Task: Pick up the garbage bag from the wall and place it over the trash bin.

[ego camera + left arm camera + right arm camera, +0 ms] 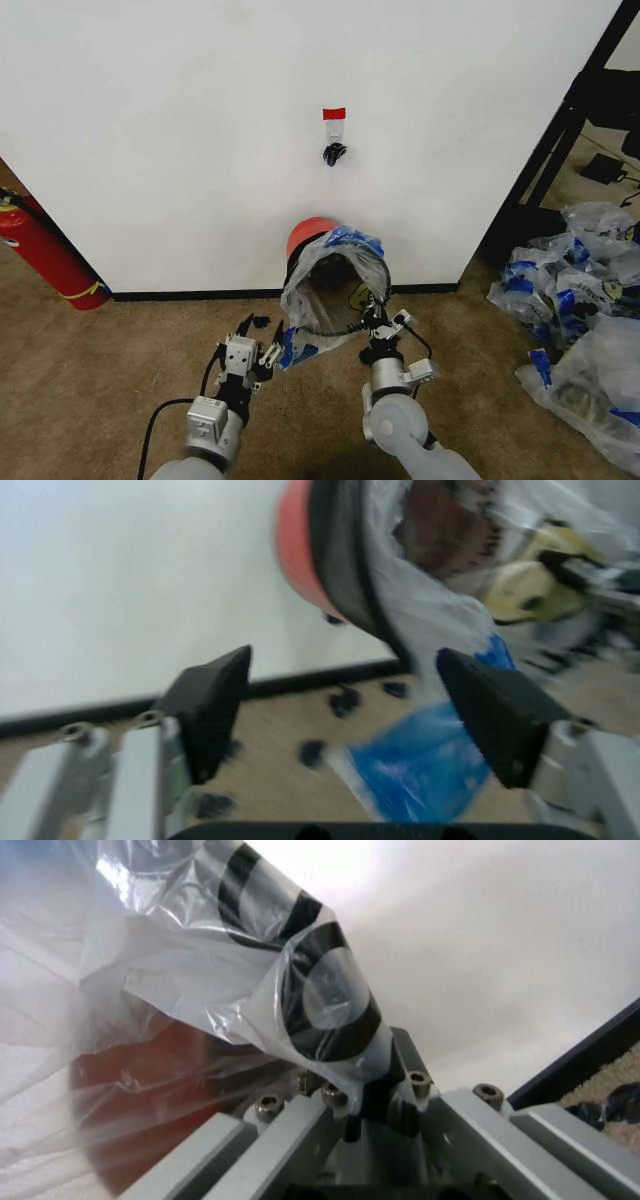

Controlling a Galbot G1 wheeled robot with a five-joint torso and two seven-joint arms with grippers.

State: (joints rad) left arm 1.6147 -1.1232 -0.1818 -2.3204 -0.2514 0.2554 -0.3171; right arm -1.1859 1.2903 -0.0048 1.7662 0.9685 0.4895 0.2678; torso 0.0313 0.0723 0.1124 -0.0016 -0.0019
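Observation:
The trash bin (330,290) is tipped with its dark mesh mouth toward me and its red base (308,231) toward the wall (180,130). The garbage bag (345,243), translucent with blue print, is draped around the bin's rim. A loose blue flap (300,352) of it hangs at the lower left. My right gripper (378,318) is shut on the bag's plastic (325,1009) at the rim's near right side. My left gripper (256,340) is open just left of the flap (420,772), which lies ahead between its fingers (205,705). The hook (334,153) under the red tape holds a small black item.
A red fire extinguisher (45,255) leans at the wall's left end. A heap of clear-and-blue bags (580,310) covers the carpet at the right, beside a black frame (550,150). Small dark scraps (262,322) lie on the carpet near the baseboard.

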